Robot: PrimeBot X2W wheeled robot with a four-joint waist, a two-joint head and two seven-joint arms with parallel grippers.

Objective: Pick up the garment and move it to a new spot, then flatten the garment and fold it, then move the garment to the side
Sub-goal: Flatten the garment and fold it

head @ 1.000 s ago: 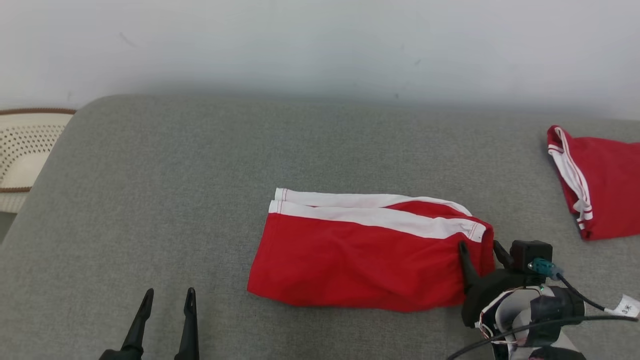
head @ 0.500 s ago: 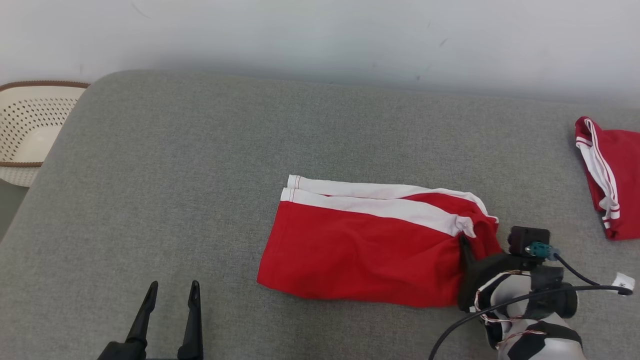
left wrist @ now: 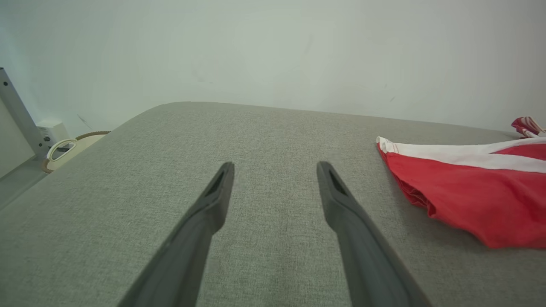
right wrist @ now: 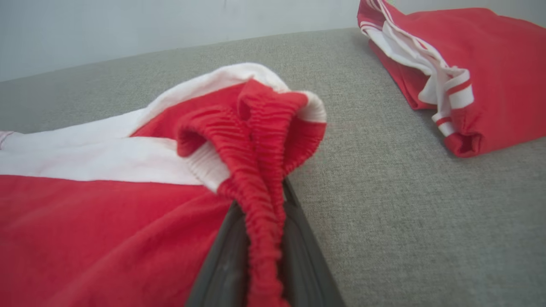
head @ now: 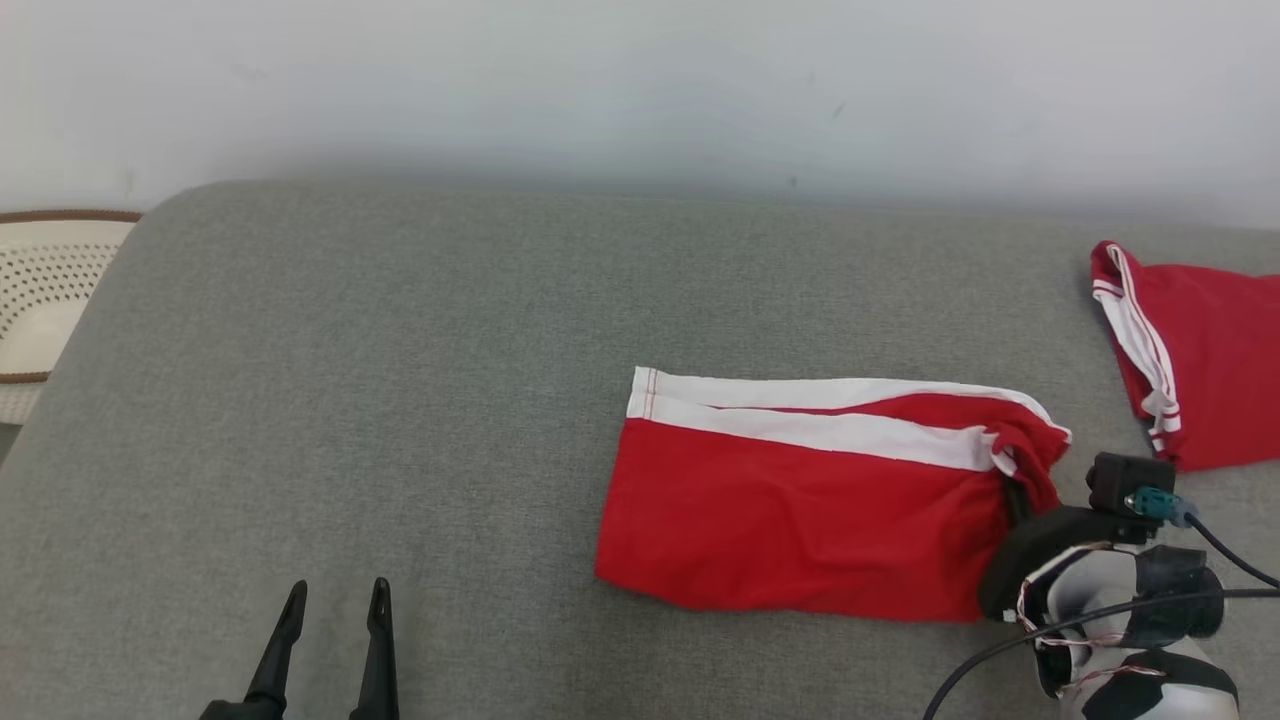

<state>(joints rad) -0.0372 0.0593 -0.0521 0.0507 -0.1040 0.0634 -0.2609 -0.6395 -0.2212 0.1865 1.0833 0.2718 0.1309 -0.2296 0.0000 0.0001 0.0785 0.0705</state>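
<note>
The garment (head: 800, 505) is a folded pair of red shorts with white side bands, lying on the grey padded surface (head: 400, 350) right of centre. My right gripper (head: 1020, 495) is shut on its bunched elastic waistband (right wrist: 260, 170) at the right end; in the right wrist view (right wrist: 262, 221) the gathered red fabric is pinched between the two dark fingers. Near the bottom left edge my left gripper (head: 330, 605) stands open and holds nothing, well apart from the shorts. The left wrist view has its gripper (left wrist: 275, 170) spread over bare grey cloth, with the garment (left wrist: 469, 187) to its right.
A second red garment (head: 1190, 350) with white stripes lies folded at the far right, also seen in the right wrist view (right wrist: 460, 72). A perforated cream basket (head: 45, 300) stands beyond the surface's left edge. A pale wall backs the surface.
My right gripper has shut on the waistband and bunched it. The garment has slid to the right with it. The left gripper has stayed open and still; the camera shifted.
</note>
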